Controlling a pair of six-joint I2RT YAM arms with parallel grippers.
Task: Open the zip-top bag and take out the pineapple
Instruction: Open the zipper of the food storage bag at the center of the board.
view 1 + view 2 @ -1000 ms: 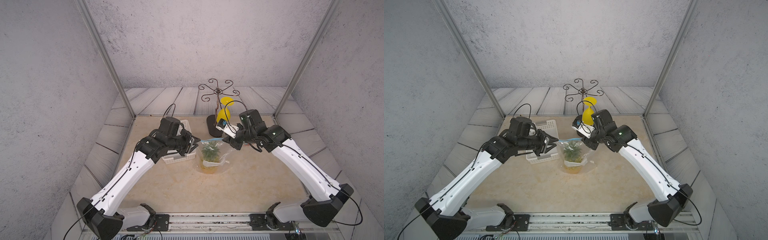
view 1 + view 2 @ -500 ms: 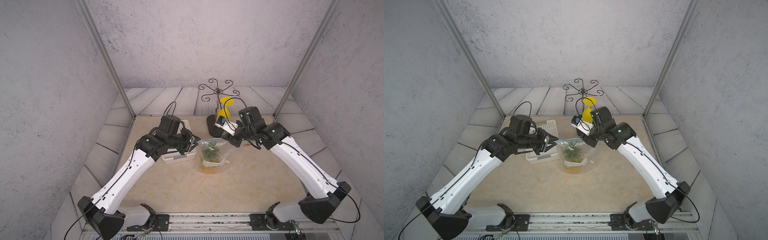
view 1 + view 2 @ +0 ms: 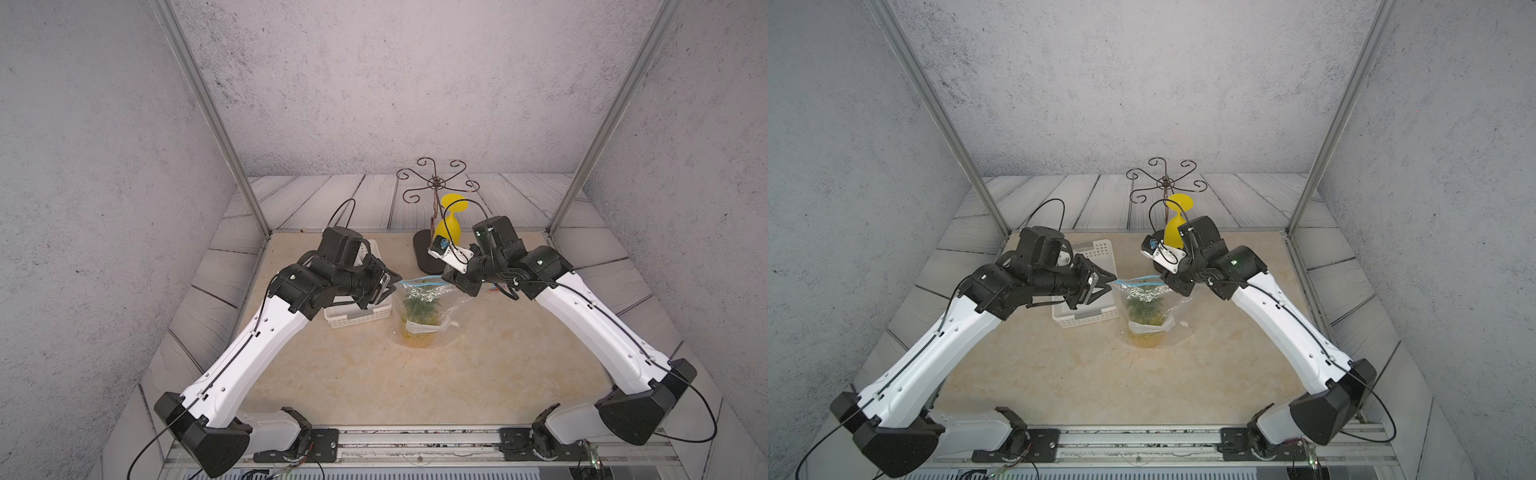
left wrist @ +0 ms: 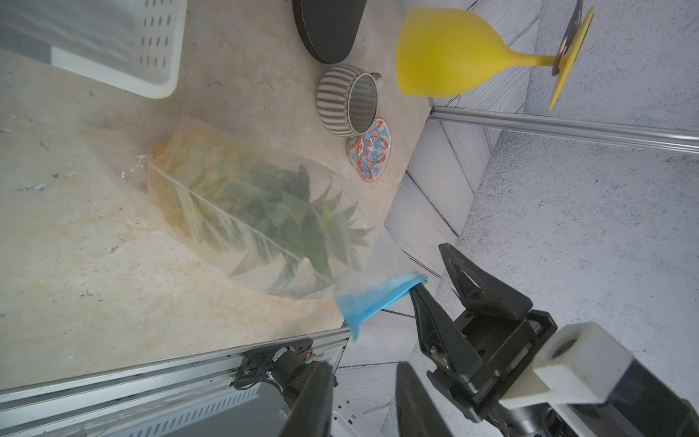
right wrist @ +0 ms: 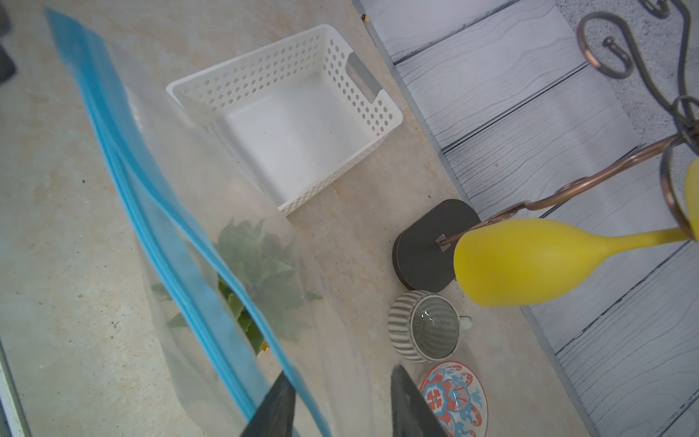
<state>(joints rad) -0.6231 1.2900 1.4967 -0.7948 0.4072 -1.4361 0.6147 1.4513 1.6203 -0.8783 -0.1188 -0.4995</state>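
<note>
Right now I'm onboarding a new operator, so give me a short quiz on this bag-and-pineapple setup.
1. True or false: the pineapple is inside the zip-top bag.
2. What hangs upside down from the wire stand? A red mug; B yellow goblet; C blue bottle.
3. Which gripper is at the yellow slider end of the blue strip?
Key: 1 true; 2 B; 3 the right gripper.

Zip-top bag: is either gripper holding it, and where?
The right gripper only straddles the zip-top bag at the slider end of its strip, jaws apart. The left gripper sits at the strip's other end; its jaws are part open, not pinching it.
</note>
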